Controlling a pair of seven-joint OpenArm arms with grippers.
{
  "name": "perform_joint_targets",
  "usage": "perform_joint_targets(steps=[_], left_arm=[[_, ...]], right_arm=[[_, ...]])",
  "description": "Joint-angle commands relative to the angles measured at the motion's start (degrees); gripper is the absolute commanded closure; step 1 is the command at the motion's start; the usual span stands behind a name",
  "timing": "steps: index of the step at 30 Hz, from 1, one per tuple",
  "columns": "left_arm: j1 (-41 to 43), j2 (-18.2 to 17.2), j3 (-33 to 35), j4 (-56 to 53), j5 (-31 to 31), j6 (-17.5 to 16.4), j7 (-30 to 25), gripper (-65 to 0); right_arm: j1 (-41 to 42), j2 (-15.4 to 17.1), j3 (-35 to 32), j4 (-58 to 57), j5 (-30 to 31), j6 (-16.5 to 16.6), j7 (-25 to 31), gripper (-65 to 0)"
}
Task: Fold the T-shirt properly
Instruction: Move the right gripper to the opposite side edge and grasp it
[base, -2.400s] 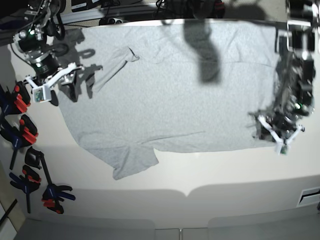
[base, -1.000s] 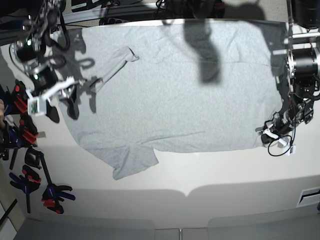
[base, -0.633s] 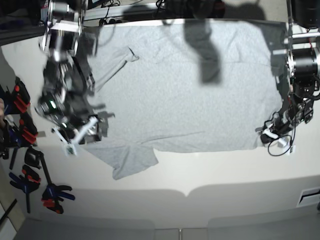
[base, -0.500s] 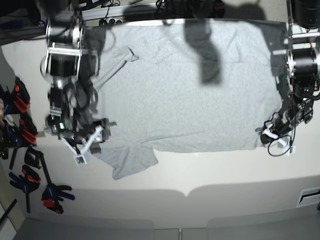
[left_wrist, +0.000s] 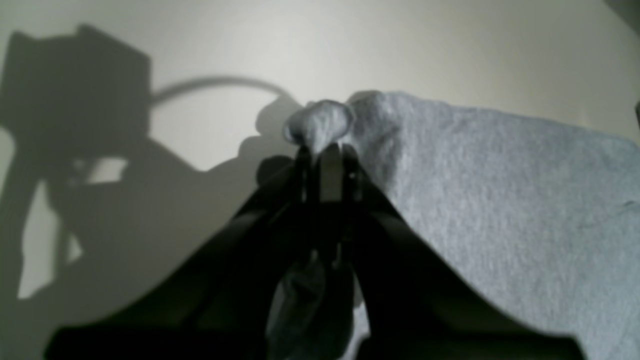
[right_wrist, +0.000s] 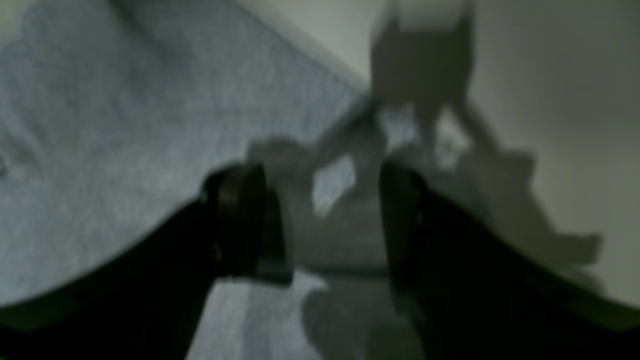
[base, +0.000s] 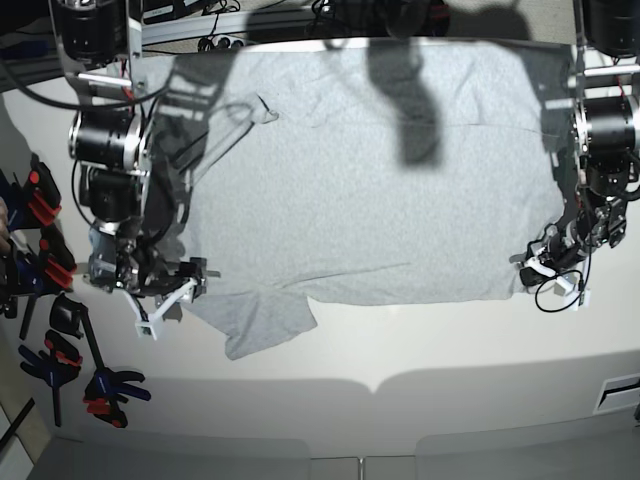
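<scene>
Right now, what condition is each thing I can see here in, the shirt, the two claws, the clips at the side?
T-shirt: spread flat on the table, not yet folded, one corner pinched.
Left claw: shut on a bunched corner of the T-shirt.
Right claw: open, empty, low over the shirt's edge by the sleeve.
Clamps: lying unused at the table's side.
Table: bare along the front.

Left gripper (left_wrist: 324, 150), black, two-fingered: lower right of the base view, arm hanging down from above, jaws pinched together on a bunched corner of grey cloth. Right gripper (right_wrist: 320, 215), black, two-fingered: lower left of the base view, arm lowered, jaws spread wide, nothing between them.
</scene>
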Motion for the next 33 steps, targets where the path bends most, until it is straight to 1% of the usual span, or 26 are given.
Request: perform_joint_targets(steps=[1,4,7,8,9,10,11,15,21,23,25,28,30,33], left_arm=[[-1.73,-0.76,-0.15,0.72,-0.52,-0.44,-0.61,0.0],[-1.70,-0.79,-0.15,0.72,-0.52,-0.44,-0.98,0.0],[-1.73,-0.76,-0.15,0.72,-0.52,-0.44,-1.01,0.0],[-1.73,-0.76,-0.15,0.72,-0.55,-0.44,-1.07,0.0],[-1.73,-0.76,-0.15,0.72,-0.55,-0.46,-1.33,0.0],[-1.73,-0.76,-0.15,0.72,-0.52,-0.46,-1.92,0.0],[-1.73,-0.76,-0.15,0.74,-0.52,-0.46,-2.29,0.0],[-1.73,-0.76,-0.15,0.72,-0.52,-0.44,-2.27,0.0],[-2.75,-0.81,-0.15,0.74,-0.52,-0.46,-2.27,0.0],[-3.91,-0.79,-0.15,0.76,-0.52,-0.44,-2.36,0.0],[-5.05,-0.81,-0.15,0.96,-0.52,-0.44,-3.63,0.0],[-5.18,-0.90,-0.15,2.56,-0.50,-0.44,-3.91,0.0],[-4.85,-1.07,-0.15,4.50,-0.52,-0.46,-1.88,0.0],[-4.02,-1.46,-0.15,9.33,-0.55,-0.46,3.87,0.0]], right_arm=[[1.79,0.33,0.02,0.72,0.24,0.33,0.59,-34.4],[0.85,0.31,0.02,0.72,0.17,0.31,0.28,-32.9],[-0.42,-0.33,0.02,0.72,0.11,0.15,0.31,-25.0],[-0.74,-0.57,0.02,0.72,0.11,0.13,0.31,-21.4],[-0.92,-0.81,0.02,0.72,0.11,0.13,0.26,-16.2],[-0.94,-0.96,0.02,0.74,0.09,0.15,0.26,-9.0],[-0.87,-1.09,0.02,0.74,0.09,0.15,0.26,-0.3],[0.37,-1.53,0.02,1.64,0.09,0.15,-1.44,0.0],[4.81,-1.55,0.02,2.84,0.15,0.15,-4.81,0.0],[5.99,-1.57,0.02,2.84,0.17,0.15,-5.14,0.0],[6.86,-1.55,0.02,2.86,0.17,0.15,-5.27,0.0],[7.76,-1.42,0.02,3.80,0.26,0.17,-5.81,0.0],[7.87,-1.40,0.02,5.51,0.61,0.17,-7.04,0.0],[7.82,-1.38,0.02,8.37,0.61,0.22,-8.74,0.0]])
